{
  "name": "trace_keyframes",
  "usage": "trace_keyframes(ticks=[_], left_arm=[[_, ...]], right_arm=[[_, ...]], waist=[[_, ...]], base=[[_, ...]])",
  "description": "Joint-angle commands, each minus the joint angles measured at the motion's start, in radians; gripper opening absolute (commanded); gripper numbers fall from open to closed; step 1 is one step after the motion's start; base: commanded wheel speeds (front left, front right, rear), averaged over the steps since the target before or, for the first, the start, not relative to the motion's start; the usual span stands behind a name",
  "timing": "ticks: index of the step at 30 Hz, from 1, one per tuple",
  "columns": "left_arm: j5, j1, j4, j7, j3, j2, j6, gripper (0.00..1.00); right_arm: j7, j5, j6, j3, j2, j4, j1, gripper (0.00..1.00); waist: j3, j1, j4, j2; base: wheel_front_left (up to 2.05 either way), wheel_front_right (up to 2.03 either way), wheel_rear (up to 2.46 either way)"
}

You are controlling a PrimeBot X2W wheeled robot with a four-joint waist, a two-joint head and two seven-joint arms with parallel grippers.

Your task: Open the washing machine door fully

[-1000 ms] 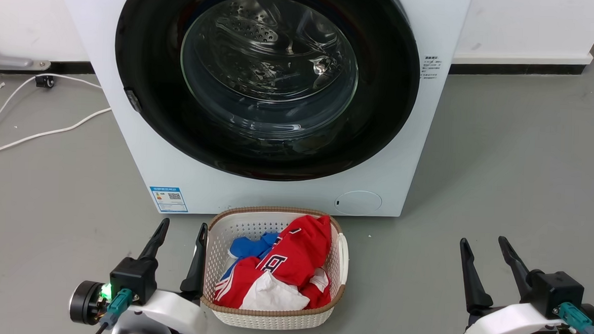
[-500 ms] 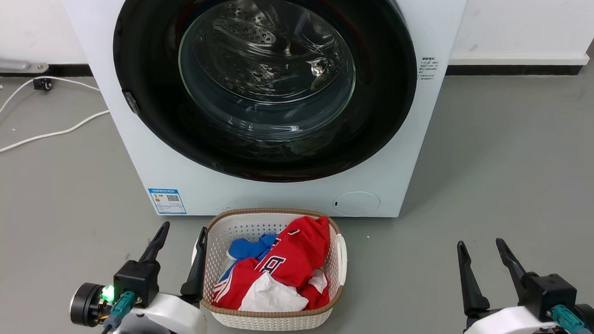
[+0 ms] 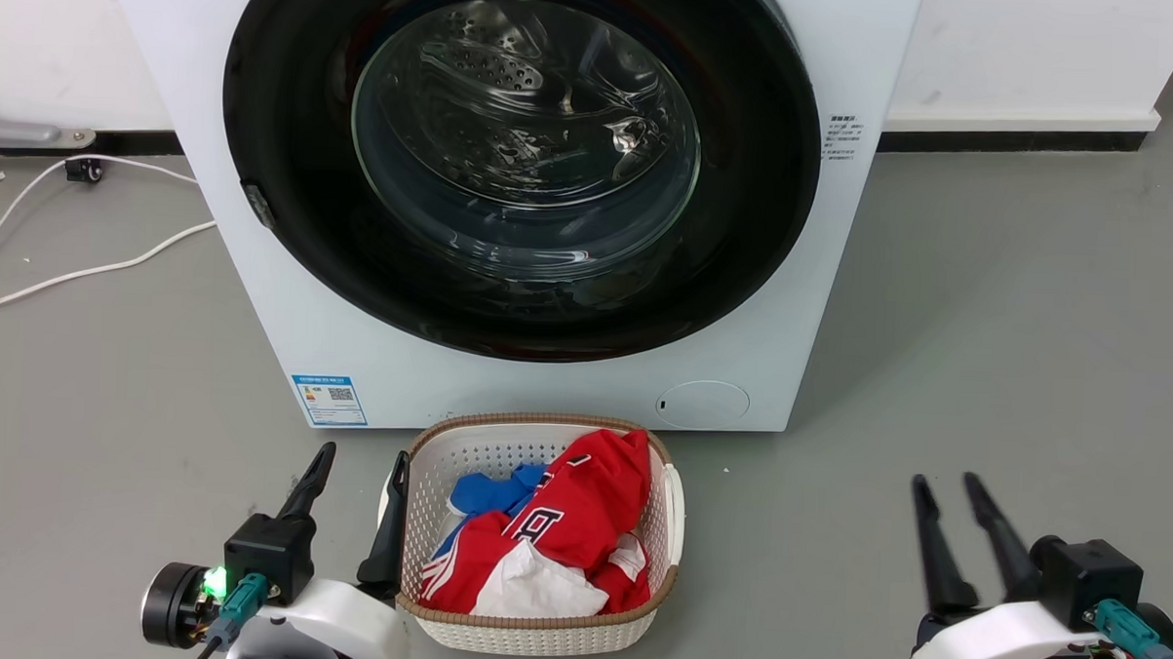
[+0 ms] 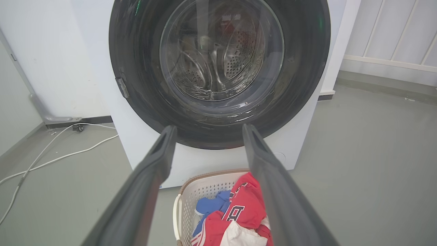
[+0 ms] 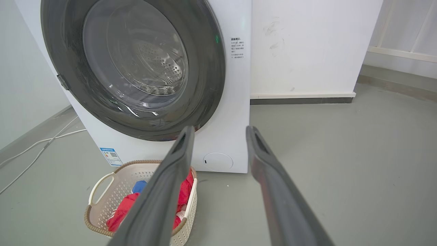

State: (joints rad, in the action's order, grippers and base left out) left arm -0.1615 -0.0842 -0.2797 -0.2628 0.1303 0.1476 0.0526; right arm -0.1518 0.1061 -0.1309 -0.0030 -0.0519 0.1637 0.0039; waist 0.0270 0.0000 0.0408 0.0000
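Since a second ago the right gripper (image 3: 945,479) has drawn its two long dark fingers closer together, though a clear gap remains. The slight slide of the rest of the scene looks like the head camera shifting, not the things.

The large round glossy black washing machine door (image 3: 524,161), with its bulging clear glass window, is shut and lies flush in the front of the big white front-loading washing machine (image 3: 545,387). Its face points straight out at the robot. Being a flat disc it has no long axis across its face. I judge that it swings about an upright axis at its right rim, since a small grey catch tab (image 3: 257,204) sits on its left rim; no hinge is visible.

The task seems to be at its first step, the approach, with nothing yet touched. The next move calls for one gripper to rise and reach the tab, hook a finger behind the left rim, and pull outward in an arc to the right.

Just before the machine stands a white perforated plastic laundry basket with a brown rim (image 3: 537,628), holding red, blue and white clothes. The left gripper (image 3: 365,453) hangs beside it, fingers spread wide and empty, well short of the door. Both grippers are well above the grey floor (image 3: 986,334).
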Motion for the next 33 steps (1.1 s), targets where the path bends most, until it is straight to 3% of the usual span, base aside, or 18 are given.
trace_keyframes(ticks=[1,4,6,8,13,16,20,29,33], left_arm=[[-0.001,-0.009,-0.001,-0.002,0.002,0.004,-0.005,1.0],[-0.003,-0.007,-0.001,-0.002,0.005,0.004,-0.01,1.0],[-0.004,-0.005,-0.001,-0.002,0.007,0.005,-0.011,1.0],[-0.006,-0.004,0.001,-0.002,0.008,0.005,-0.013,1.0],[-0.011,0.0,0.0,-0.002,0.008,0.007,-0.019,1.0],[-0.014,0.003,-0.001,-0.002,0.008,0.009,-0.023,1.0],[-0.018,0.001,0.004,-0.002,0.009,0.007,-0.028,1.0],[-0.025,-0.07,0.053,-0.001,0.007,0.016,-0.024,1.0],[-0.035,-0.115,0.085,-0.001,0.0,0.02,-0.021,1.0]], right_arm=[[0.002,0.0,0.0,0.001,0.003,-0.001,-0.007,0.0],[0.007,0.034,0.0,-0.006,0.003,-0.008,-0.007,0.0],[0.019,0.139,0.0,-0.013,0.003,-0.01,-0.007,0.0],[0.042,0.337,0.0,-0.019,0.003,-0.006,-0.01,0.0],[0.129,0.969,0.0,-0.031,0.002,-0.009,-0.029,0.0],[0.168,1.218,0.0,-0.06,0.002,-0.005,-0.044,0.0],[0.206,1.373,0.0,-0.126,0.002,0.02,-0.087,0.0],[0.289,1.411,0.0,-0.202,-0.092,0.144,-0.337,0.0],[0.358,1.454,0.0,-0.198,-0.1,0.213,-0.479,0.0]], waist=[[0.001,0.0,0.0,0.0],[0.003,0.0,0.0,0.0],[0.003,0.0,0.0,0.0],[0.003,0.0,0.001,0.0],[0.002,0.0,0.004,0.0],[0.0,0.0,0.007,0.0],[-0.01,0.0,0.01,0.0],[-0.147,0.0,-0.002,0.0],[-0.221,0.0,-0.016,0.0]], base=[[0.0,0.0,0.0],[0.0,0.0,0.0],[0.0,0.0,0.0],[0.0,0.0,0.0],[0.0,0.0,0.0],[0.0,0.0,0.0],[0.0,0.0,0.0],[0.0,0.0,0.0],[0.0,0.0,0.0]])
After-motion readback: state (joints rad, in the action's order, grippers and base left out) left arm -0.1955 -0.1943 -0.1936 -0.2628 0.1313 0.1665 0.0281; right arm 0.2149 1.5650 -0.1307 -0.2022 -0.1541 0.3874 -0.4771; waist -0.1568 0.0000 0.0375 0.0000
